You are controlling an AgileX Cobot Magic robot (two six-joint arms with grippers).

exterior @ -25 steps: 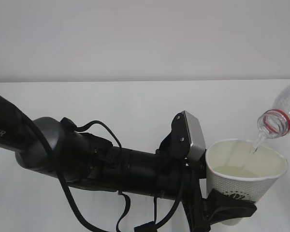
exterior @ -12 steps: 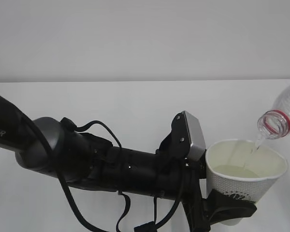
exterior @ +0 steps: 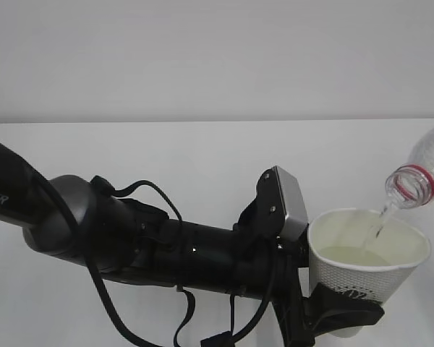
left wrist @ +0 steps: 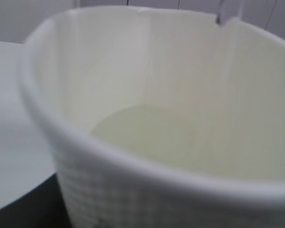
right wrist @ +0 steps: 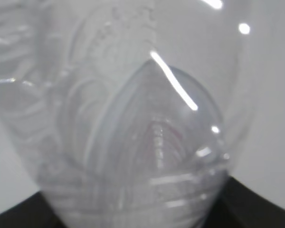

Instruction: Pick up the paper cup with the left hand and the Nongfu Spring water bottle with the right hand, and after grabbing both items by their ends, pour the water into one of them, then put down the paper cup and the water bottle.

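One paper cup (exterior: 367, 269), one Nongfu Spring water bottle (exterior: 425, 173), and two arms at work, though only the left hand (exterior: 333, 311) shows plainly from where I stand; the right hand (right wrist: 256, 209) appears only as a dark edge under the bottle in its own wrist view.

The bottle is tipped steeply, its long axis running from the upper right down to the lower left, mouth and red neck ring pointing down at the cup's far right rim. It hangs in the air just above that rim, not touching it. The cup stands upright, mouth up, held off the white bench (exterior: 202, 159) at the lower right of the exterior view.

A thin stream of the water (exterior: 376, 225) falls from the bottle's mouth into the cup. Inside the cup the water stands about halfway up; the walls above it are bare. The upper part of the bottle near the neck looks clear and empty.

The left jaws are clamped around the cup's lower part, black fingers wrapping its base. The right jaws grip the bottle near its bottom end, to judge by the ribbed base that fills the right wrist view; the fingers themselves are hardly visible.
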